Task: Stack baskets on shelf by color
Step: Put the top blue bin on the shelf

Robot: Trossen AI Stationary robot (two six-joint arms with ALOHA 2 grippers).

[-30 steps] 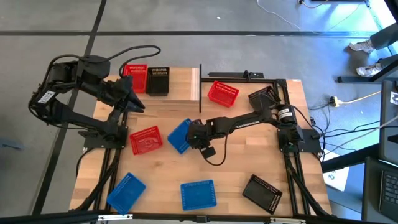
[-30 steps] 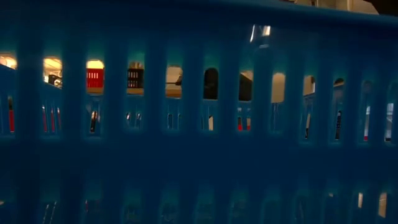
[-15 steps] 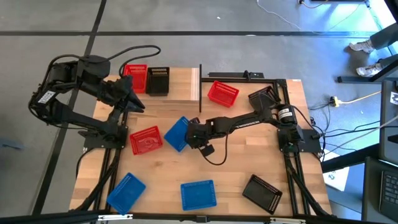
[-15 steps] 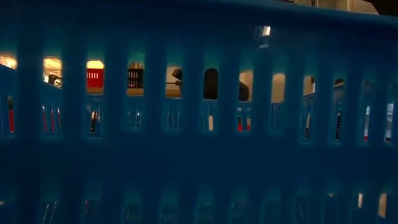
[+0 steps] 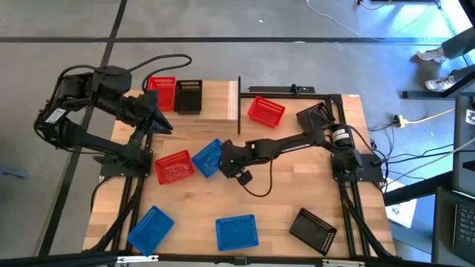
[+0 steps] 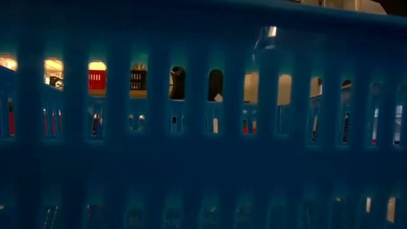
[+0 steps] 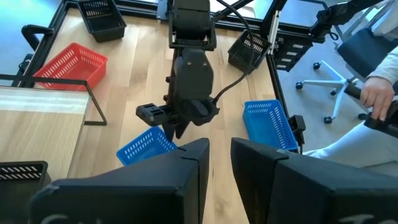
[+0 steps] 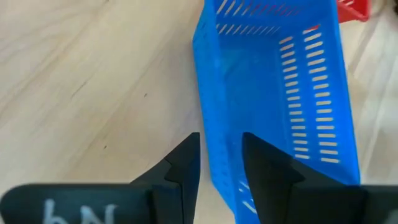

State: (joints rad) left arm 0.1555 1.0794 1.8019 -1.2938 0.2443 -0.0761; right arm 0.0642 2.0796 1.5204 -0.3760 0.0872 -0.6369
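My right gripper (image 5: 225,157) is at the table's middle, part open around the wall of a blue basket (image 5: 208,158) that lies just right of a red basket (image 5: 173,167) on the tabletop. My left gripper (image 7: 220,163) hovers open near the shelf's near left corner (image 5: 159,120), touching nothing. On the pale shelf (image 5: 215,104) a red basket (image 5: 162,90) and a black basket (image 5: 188,96) stand side by side. Two more blue baskets (image 5: 151,228) (image 5: 237,232) rest near the table's near edge. My right gripper straddles the blue basket's side wall (image 8: 219,149) at its rim, one finger (image 8: 268,175) inside the basket and one finger (image 8: 184,169) outside. The fingers reach in from the table's right, slanting down. The basket sits tilted (image 7: 145,147); I cannot tell whether its far end touches the table.
A red basket (image 5: 266,111) and a black basket (image 5: 312,116) lie right of the shelf's black post (image 5: 239,111). Another black basket (image 5: 312,230) lies at the near right. A blue basket wall (image 6: 203,159) fills the low view. A person's hand (image 7: 377,96) shows beyond the table.
My right gripper has moved toward the table's left and slightly toward the far edge, taking the blue basket with it. The basket now stands closer to the red basket on the tabletop.
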